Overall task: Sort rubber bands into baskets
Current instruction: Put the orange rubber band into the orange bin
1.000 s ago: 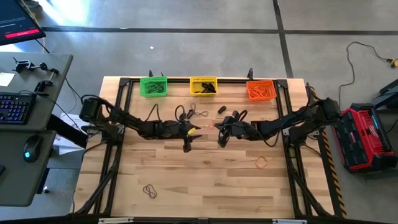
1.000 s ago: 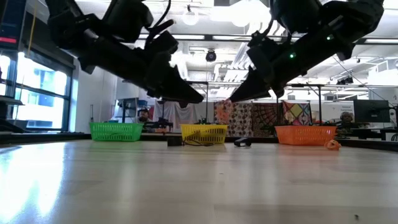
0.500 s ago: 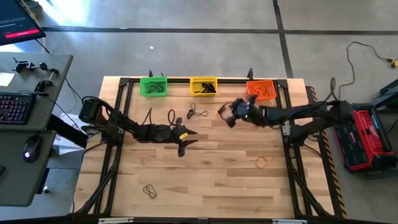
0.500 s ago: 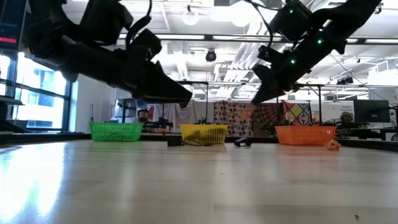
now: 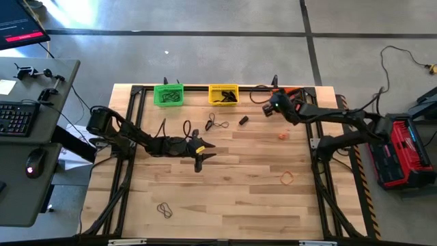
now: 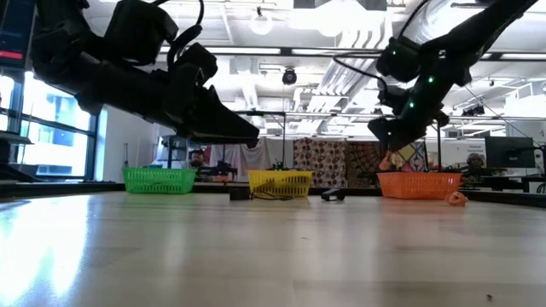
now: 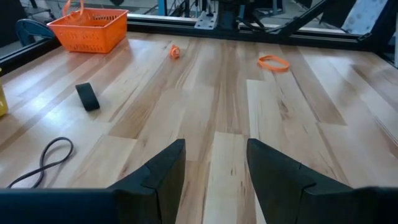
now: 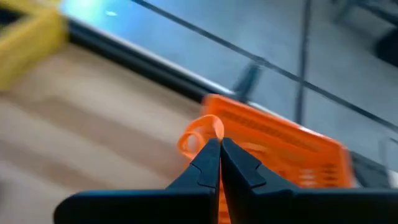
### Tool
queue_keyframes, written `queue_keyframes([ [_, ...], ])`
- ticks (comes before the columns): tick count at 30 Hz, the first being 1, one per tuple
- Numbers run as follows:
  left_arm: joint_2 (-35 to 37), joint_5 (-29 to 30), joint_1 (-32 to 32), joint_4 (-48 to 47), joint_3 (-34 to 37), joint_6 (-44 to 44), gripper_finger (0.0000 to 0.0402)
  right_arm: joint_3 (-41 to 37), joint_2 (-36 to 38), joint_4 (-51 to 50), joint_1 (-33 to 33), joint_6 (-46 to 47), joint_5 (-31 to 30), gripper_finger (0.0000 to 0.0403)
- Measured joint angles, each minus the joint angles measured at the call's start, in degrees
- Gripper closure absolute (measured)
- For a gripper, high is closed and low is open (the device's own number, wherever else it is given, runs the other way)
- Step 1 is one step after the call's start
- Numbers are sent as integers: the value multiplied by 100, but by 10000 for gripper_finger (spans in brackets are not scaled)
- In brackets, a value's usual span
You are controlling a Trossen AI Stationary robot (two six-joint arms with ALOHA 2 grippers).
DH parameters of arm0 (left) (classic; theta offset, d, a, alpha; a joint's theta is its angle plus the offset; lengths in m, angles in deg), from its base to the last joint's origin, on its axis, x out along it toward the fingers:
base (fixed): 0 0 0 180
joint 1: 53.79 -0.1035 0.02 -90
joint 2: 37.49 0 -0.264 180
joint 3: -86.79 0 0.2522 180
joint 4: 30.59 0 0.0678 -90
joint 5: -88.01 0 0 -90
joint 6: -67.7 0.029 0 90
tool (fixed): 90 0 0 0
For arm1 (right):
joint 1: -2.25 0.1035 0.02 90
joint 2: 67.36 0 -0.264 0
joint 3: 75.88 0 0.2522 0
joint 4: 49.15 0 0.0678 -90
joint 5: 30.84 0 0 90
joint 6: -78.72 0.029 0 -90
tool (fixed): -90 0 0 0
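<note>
Orange rubber band [image 8: 200, 135] pinched in the right gripper [image 8: 220, 163], fingers clamped together on it, loop sticking out past the tips. Gripper sits at the near edge of the orange basket [image 8: 292, 149], back-right of the table [image 5: 239, 198]; in the high view the right gripper [image 5: 272, 106] covers most of that basket.

Other bands loose on the wood: a small orange one [image 5: 283, 134] near the right arm, a larger orange loop [image 5: 287, 179] further toward the front, a dark loop [image 5: 164, 209] front-left, dark loops [image 5: 217, 124] mid-table in front of the yellow basket [image 5: 223, 94], and a short black piece [image 5: 243, 120] beside them.

Green basket [image 5: 168, 94] and yellow basket both have dark bands inside. All three baskets line the back edge: green, yellow, orange from left to right.

Left gripper [image 7: 214, 171] hangs above the table centre-left, fingers apart, nothing between them. In its wrist view, bare wood ahead, black piece [image 7: 87, 96] and a dark loop [image 7: 43, 160] off to one side.
</note>
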Motion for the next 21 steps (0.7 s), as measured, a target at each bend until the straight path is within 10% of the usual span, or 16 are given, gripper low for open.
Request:
queue_keyframes([
  [21, -2, 142, -127, -50, 0, -505, 237, -645, -4, 68, -1380, 22, 428, 380],
])
